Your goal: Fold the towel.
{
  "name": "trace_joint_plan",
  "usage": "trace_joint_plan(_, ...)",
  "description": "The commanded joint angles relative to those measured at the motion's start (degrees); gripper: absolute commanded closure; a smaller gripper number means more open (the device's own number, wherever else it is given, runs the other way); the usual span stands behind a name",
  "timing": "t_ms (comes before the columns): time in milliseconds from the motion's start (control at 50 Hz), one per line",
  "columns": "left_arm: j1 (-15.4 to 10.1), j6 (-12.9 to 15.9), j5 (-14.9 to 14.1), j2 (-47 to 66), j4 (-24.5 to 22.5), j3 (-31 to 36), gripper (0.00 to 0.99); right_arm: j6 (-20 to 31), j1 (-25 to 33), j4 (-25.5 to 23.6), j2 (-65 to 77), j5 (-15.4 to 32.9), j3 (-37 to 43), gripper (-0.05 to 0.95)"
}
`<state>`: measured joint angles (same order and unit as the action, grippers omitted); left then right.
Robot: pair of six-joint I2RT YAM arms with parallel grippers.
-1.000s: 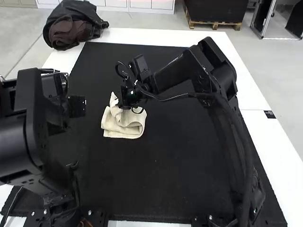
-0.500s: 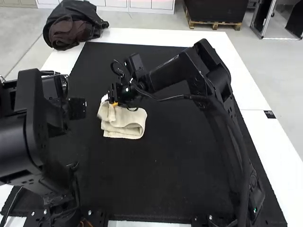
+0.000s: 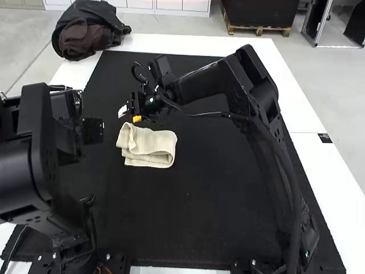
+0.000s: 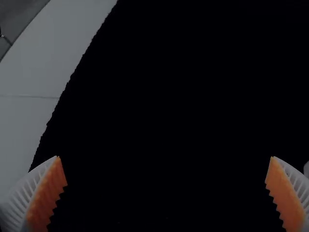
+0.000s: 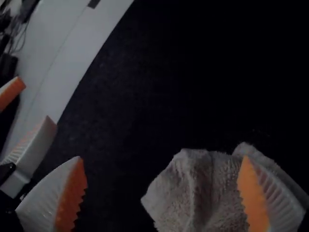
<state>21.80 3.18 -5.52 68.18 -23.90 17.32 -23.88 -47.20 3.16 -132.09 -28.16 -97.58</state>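
From my remote station, the right gripper (image 3: 129, 115) hung just beyond the far left corner of the towel, its white ribbed fingers (image 5: 41, 200) spread wide with their orange pads (image 5: 70, 195) facing each other across an open gap. The cream towel (image 3: 149, 144) lay free of its grip, folded in layers on a black mat (image 3: 188, 211), left of the mat's middle, with a rounded fold at its right end and a rumpled, raised ridge at its left. From the high view I could not tell whether a fingertip brushed the cloth. To the left, the left gripper (image 3: 92, 130) stood above the mat, holding nothing, its own fingers well apart. Around the mat ran the white table (image 3: 311, 154), with a small black rectangle (image 3: 324, 138) on its right side and a black fabric bundle (image 3: 108, 25), brownish cloth showing in it, at the far left corner.
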Motion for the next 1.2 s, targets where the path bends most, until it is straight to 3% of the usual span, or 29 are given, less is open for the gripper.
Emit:
trace_joint_plan(0, 0.17, 0.51, 0.6, -1.3, -0.53, -0.36, 0.03, 1.03, 1.94, 0.18, 4.91, -0.84, -0.95, 0.46)
trace_joint_plan(40, 0.17, 0.51, 0.6, -1.3, -0.53, -0.27, 0.03, 1.03, 2.29, 0.09, 5.62, -0.84, -0.07, 0.7)
trace_joint_plan(100, 0.17, 0.51, 0.51, -1.3, -0.53, -0.27, 0.03, 1.2, 2.73, 0.18, 6.58, -0.75, 0.99, 0.92)
trace_joint_plan(580, 0.17, 0.6, 0.07, -1.3, -0.45, 0.17, 0.03, 3.84, 3.52, 0.97, 9.31, -3.74, 12.85, 0.92)
trace_joint_plan(720, 0.17, 0.6, -0.02, -1.3, -0.36, 0.26, 0.03, 3.49, 3.34, 5.02, 8.69, -3.83, 15.4, 0.92)
trace_joint_plan(1180, 0.52, 0.6, -0.11, -1.3, -0.18, -0.01, 0.03, 2.35, 2.02, 8.97, 4.12, -4.44, 15.23, 0.92)
